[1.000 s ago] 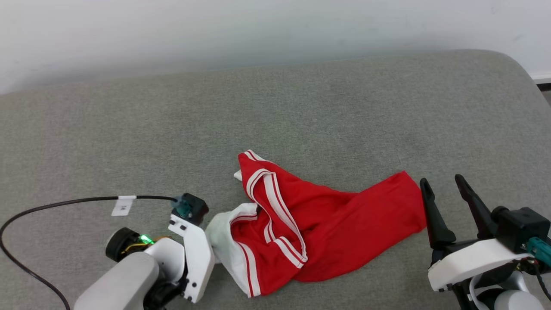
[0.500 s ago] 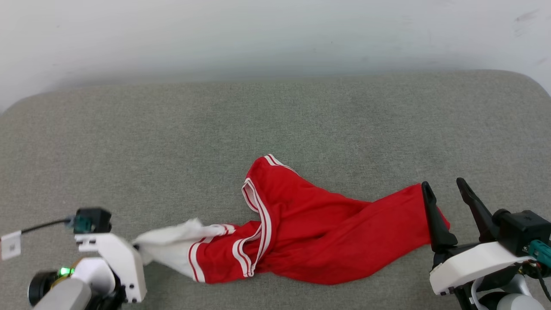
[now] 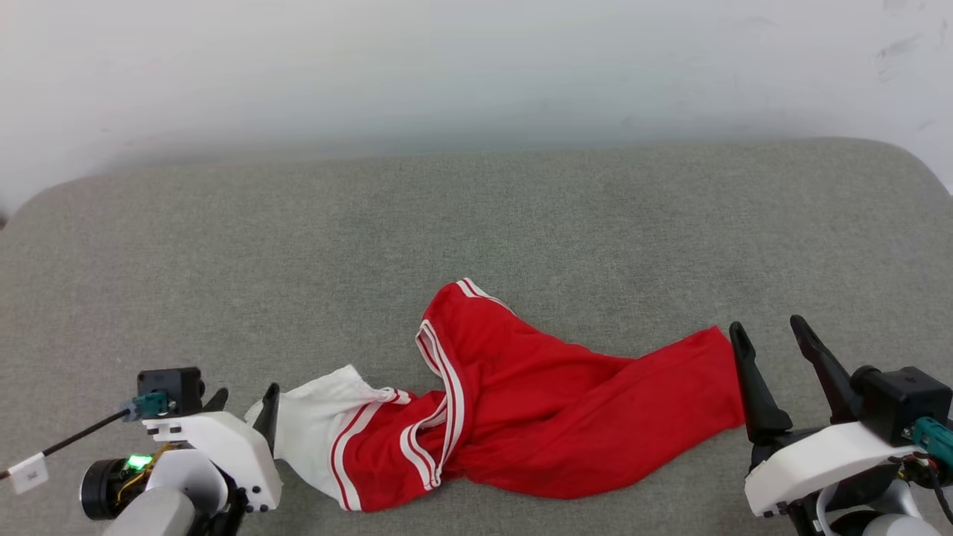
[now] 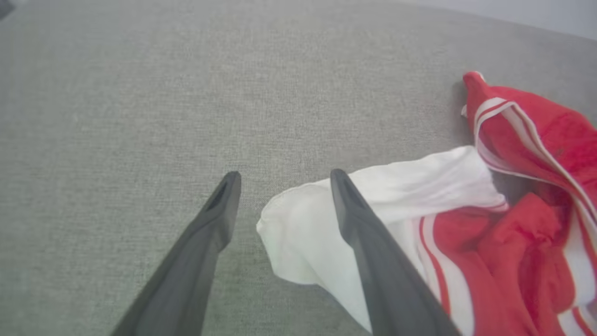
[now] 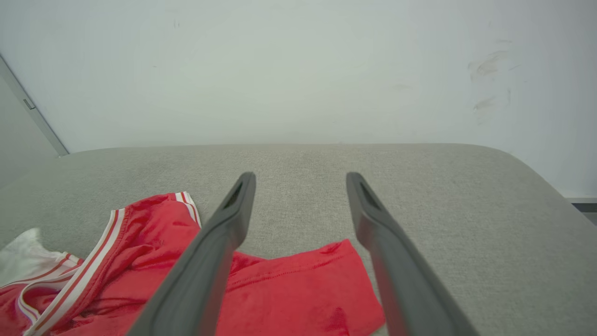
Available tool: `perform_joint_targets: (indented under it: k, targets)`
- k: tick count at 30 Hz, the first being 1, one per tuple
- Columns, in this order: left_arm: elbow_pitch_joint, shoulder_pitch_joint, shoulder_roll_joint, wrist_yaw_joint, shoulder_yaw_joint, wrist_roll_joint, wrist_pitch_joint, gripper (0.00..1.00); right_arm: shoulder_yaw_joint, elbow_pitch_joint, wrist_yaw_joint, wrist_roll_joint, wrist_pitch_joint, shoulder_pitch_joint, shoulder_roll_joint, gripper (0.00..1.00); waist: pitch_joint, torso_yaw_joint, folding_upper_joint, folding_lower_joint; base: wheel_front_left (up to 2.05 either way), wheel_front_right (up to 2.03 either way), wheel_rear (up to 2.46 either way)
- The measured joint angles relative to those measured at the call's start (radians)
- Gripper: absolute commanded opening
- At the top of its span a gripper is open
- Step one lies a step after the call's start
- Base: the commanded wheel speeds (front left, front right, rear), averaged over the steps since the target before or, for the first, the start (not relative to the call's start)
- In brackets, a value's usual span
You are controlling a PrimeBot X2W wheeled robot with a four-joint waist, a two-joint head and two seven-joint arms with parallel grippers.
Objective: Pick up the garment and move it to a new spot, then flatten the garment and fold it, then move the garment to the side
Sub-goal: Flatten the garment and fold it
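While the garment (image 3: 521,424) is lying crumpled and strung out sideways along the near edge of the grey cushion (image 3: 476,223), its red body is bunching in folds at the middle, its striped collar is standing up toward the far side, and its white sleeve (image 3: 313,424) is trailing off to the robot's left. The left gripper (image 4: 284,177) is hovering at that sleeve with its jaws spread wide and holding nothing, one finger crossing over the white cloth and the other over bare cushion. The right gripper (image 3: 767,325) is waiting just beside the red hem at the opposite end, its jaws equally wide and empty. I am judging the flattening step to be in hand: each gripper should be taking a single layer at an outer corner, not a bunched fold, and both should be drawing apart evenly and low so the twist at the middle is opening out instead of tightening. Half a second earlier the left gripper was pinching the sleeve and pulling it taut to the left; now it is releasing, and the sleeve is settling slack, while the right gripper is staying put.
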Motion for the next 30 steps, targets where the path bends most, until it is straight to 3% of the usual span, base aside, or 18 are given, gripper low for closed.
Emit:
perform_joint_targets:
  k: [10, 17, 23, 30]
  targets:
    - [-0.179, 0.028, -0.036, 0.09, -0.023, 0.128, -0.21, 1.0, -0.004, 0.01, 0.0, 0.002, 0.012, 0.028, 0.0, 1.0, -0.056, 0.003, 0.0, -0.0001, 0.0, 0.0, 0.0]
    - [-0.306, 0.074, -0.063, 0.159, -0.039, 0.19, -0.27, 1.0, -0.025, 0.06, 0.0, 0.026, 0.053, 0.037, 0.0, 1.0, -0.062, 0.033, 0.0, -0.0001, 0.0, 0.0, 0.0]
    - [-0.363, 0.077, -0.076, 0.176, -0.052, 0.205, -0.277, 1.0, -0.012, 0.206, 0.0, 0.073, 0.183, -0.101, -0.015, 1.0, -0.03, 0.071, 0.0, -0.0001, 0.0, 0.0, 0.0]
    - [-0.36, 0.016, -0.108, 0.151, -0.079, 0.221, -0.278, 1.0, 0.132, 0.404, 0.0, 0.171, 0.397, -0.359, -0.107, 1.0, 0.032, 0.137, 0.0, -0.0001, 0.0, 0.0, 0.0]
